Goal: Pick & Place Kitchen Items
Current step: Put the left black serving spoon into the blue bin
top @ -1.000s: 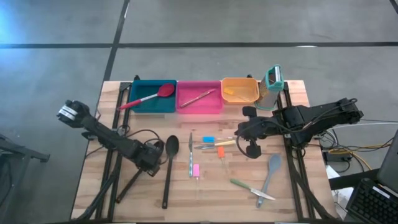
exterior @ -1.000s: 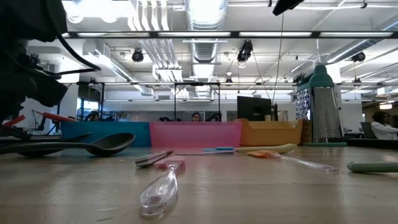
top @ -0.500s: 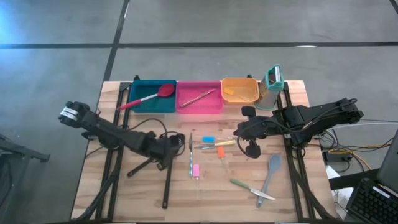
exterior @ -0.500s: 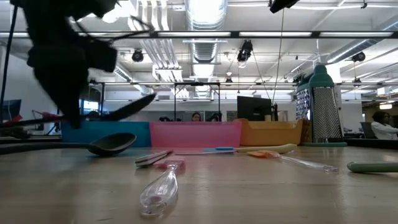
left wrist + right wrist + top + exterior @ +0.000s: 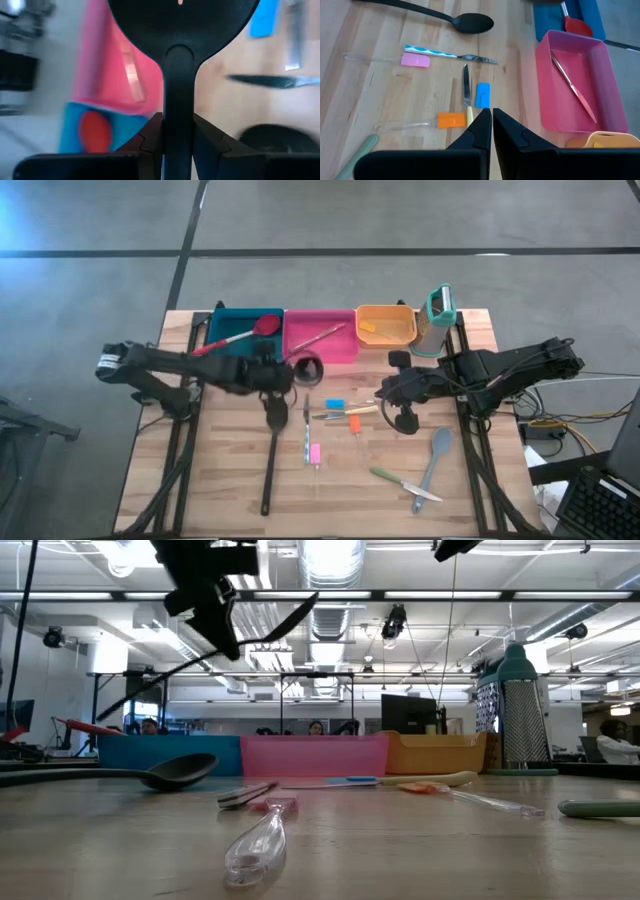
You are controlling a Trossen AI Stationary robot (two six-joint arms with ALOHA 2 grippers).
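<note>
High view: left gripper [image 5: 268, 374] clamps a black spoon [image 5: 180, 30] by its neck, lifted at the pink bin [image 5: 320, 340] edge, looks stiff, light, long so likely to swing, second black spoon [image 5: 272, 450] and knives lie below, right gripper [image 5: 397, 402] clenched empty, parked.

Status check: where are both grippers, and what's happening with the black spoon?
Left gripper shut on black spoon, lifted by pink bin. Right gripper shut, empty, waiting. Nothing blocking the bin.
</note>
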